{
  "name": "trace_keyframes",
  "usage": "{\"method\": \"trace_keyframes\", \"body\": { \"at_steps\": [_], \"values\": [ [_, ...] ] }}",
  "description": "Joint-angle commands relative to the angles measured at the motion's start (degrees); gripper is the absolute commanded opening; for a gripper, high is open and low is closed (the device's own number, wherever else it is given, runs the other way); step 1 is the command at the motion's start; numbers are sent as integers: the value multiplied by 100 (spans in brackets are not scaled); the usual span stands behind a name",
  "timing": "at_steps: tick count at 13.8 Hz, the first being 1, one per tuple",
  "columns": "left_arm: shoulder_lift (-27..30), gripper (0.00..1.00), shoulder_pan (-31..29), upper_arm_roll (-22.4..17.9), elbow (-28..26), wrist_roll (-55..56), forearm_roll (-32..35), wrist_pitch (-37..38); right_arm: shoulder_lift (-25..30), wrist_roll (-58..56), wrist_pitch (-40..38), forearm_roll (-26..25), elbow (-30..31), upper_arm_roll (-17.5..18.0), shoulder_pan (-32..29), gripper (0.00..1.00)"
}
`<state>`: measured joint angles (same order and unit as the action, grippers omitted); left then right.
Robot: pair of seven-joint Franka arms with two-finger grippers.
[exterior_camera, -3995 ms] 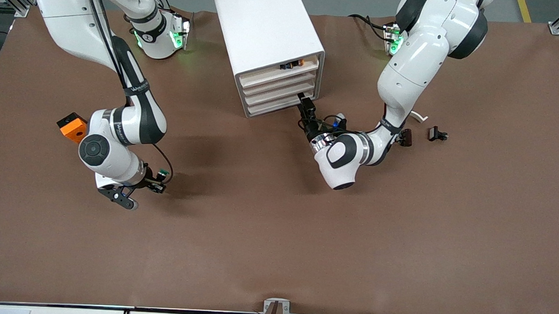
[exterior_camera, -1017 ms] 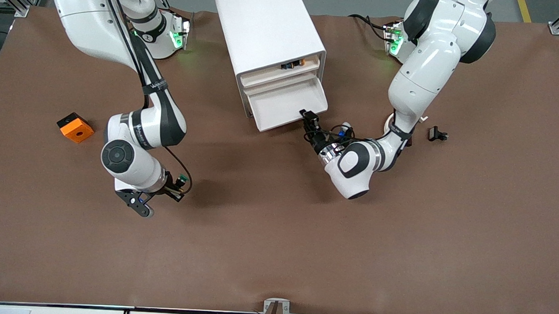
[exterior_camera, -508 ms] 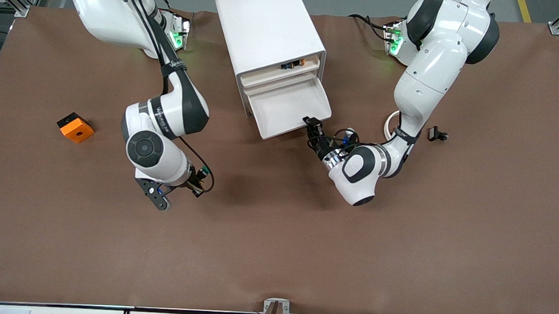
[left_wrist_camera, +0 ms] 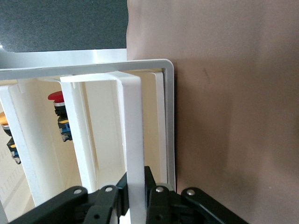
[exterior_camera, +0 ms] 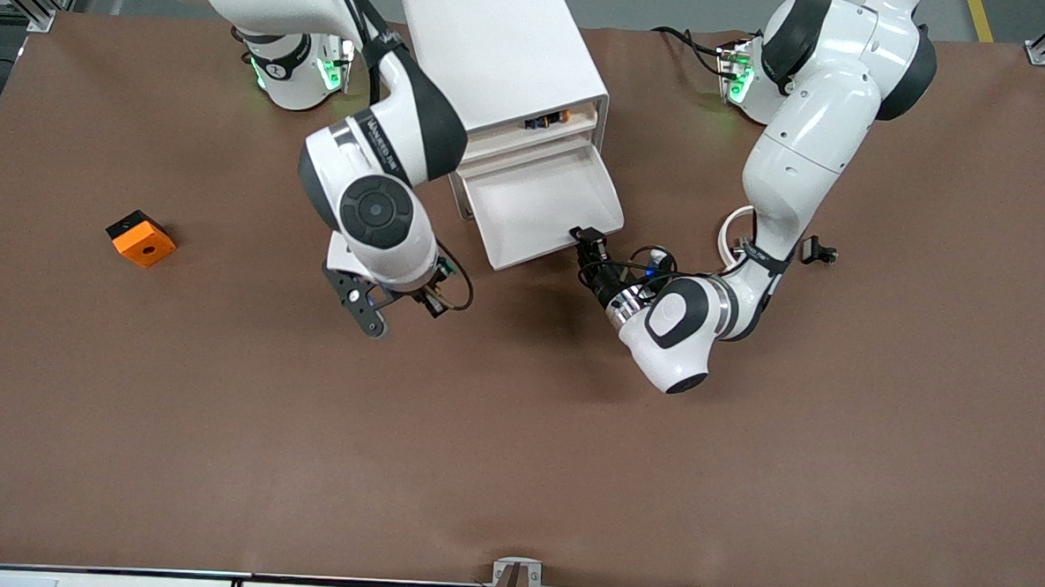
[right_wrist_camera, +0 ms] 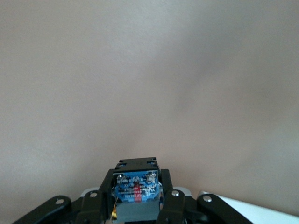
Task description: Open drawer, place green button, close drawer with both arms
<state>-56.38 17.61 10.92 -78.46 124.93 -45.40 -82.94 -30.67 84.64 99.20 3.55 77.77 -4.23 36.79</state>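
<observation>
While the left gripper (exterior_camera: 588, 240) pinches the pulled-out white plastic drawer (exterior_camera: 535, 208) front, the right gripper (exterior_camera: 431, 300) clamps the small dark blocky button (right_wrist_camera: 136, 189) above the brown table (exterior_camera: 515, 470) middle.

We find very little that can truly be read. A line of white lettering runs along the black band on the forearm of the right arm (exterior_camera: 379, 135), over the bench beside the cabinet; it looks like a maker's name, but we cannot make out the letters. A shorter strip of white lettering sits on the black band near the wrist of the left arm (exterior_camera: 756, 253), and it is just as unreadable. The base of the right arm carries a small dark mark on a white disc (exterior_camera: 274, 68), a single character we cannot tell. In the right wrist view, the blue face of the button (right_wrist_camera: 135, 184) shows tiny white and red markings, too fine to read.
</observation>
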Motion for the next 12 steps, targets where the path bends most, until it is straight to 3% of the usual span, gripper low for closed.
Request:
{"method": "trace_keyframes", "body": {
  "at_steps": [1,2,5,6,7,8,9,12],
  "values": [
    [21,14,-38,-29,165,-179,190,-205,272,804,-129,119,45,-42,309,0],
    [13,14,-29,-29,173,-180,181,-266,272,1130,-60,215,45,-42,502,0],
    [13,33,-3,-11,174,-241,172,-381,255,1904,116,260,45,-42,907,0],
    [13,48,-3,-3,174,-241,172,-381,255,2202,221,251,45,-42,1039,0],
    [21,73,-3,6,174,-241,172,-381,246,2475,388,251,45,-42,1197,0],
    [30,79,-3,6,165,-241,172,-381,237,2756,546,243,45,-51,1312,0],
    [48,100,-12,6,165,-250,172,-372,220,2951,634,234,63,-51,1417,0],
    [109,100,-38,6,165,-232,172,-372,97,3356,785,164,80,-60,1664,0]
  ]
}}
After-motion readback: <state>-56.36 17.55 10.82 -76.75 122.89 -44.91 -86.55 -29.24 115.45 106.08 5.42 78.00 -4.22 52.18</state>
